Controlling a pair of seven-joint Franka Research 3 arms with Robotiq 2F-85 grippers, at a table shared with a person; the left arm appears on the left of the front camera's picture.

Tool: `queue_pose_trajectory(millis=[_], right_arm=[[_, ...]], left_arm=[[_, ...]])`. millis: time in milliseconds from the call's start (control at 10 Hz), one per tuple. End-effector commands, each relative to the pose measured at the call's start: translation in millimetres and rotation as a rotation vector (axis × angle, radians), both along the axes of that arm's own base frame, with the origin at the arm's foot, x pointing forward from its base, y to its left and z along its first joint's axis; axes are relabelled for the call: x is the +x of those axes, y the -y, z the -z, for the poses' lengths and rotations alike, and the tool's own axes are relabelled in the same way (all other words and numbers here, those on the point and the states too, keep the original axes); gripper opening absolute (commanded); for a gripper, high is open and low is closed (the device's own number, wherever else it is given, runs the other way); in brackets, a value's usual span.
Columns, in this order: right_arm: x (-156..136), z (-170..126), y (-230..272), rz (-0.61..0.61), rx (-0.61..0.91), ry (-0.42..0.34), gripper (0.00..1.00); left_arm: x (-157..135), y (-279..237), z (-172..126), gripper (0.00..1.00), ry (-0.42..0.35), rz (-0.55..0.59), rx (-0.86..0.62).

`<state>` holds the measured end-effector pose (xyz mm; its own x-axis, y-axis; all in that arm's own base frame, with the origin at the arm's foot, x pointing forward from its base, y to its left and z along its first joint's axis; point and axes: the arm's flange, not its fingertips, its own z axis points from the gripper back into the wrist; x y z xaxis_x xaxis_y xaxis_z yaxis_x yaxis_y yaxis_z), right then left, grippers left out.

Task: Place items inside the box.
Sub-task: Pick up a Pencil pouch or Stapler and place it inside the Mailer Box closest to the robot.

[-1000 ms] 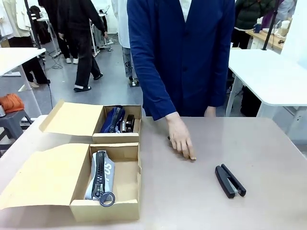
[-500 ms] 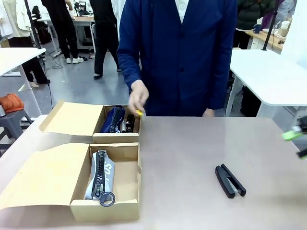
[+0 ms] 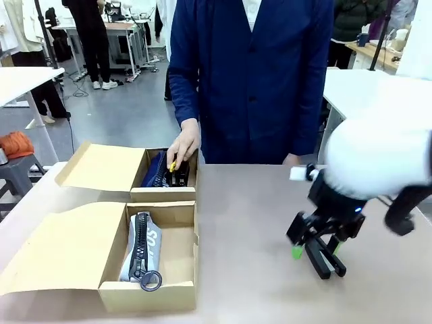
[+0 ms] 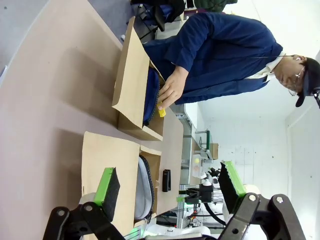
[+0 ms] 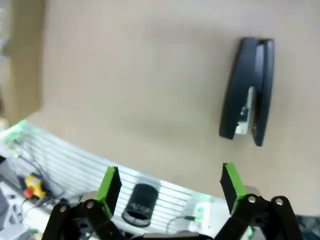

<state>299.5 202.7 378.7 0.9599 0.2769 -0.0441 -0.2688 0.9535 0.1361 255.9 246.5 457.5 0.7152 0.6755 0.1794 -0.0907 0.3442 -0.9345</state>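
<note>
Behind right gripper (image 3: pixel 316 250), long black stapler (image 3: pixel 324 267) slightly hidden

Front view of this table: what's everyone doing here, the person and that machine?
The person's hand holds the yellow utility knife at the far box, beside the navy zip pouch inside it. The grey zip pouch lies in the near box. The right gripper, open, hovers by the long black stapler lying on the table. The left gripper is open too, holding nothing.

Spread jaws face the long black stapler (image 5: pixel 248 92) on the table (image 5: pixel 140 75).
</note>
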Motion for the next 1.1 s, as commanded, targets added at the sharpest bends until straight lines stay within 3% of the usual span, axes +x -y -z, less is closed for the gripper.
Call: queue_pose_trajectory(millis=[0,200,300,400,1000], right_arm=[[19.6,12.8,0.1,0.079,-0.203,0.056,1.00],[21.6,21.4,7.8,0.147,-0.251,0.157,1.00],[28.6,33.7,16.2,0.064,-0.222,0.089,1.00],[35.2,49.5,26.5,0.055,-0.163,0.056,1.00],[48.9,82.9,39.3,0.120,-0.184,0.028,1.00]], left_arm=[[-1.0,0.5,-0.5,1.00,0.027,0.001,-0.005],[-1.0,0.5,-0.5,1.00,0.027,0.001,-0.005],[-1.0,0.5,-0.5,1.00,0.027,0.001,-0.005],[-1.0,0.5,-0.5,1.00,0.027,0.001,-0.005],[-1.0,0.5,-0.5,1.00,0.027,0.001,-0.005]])
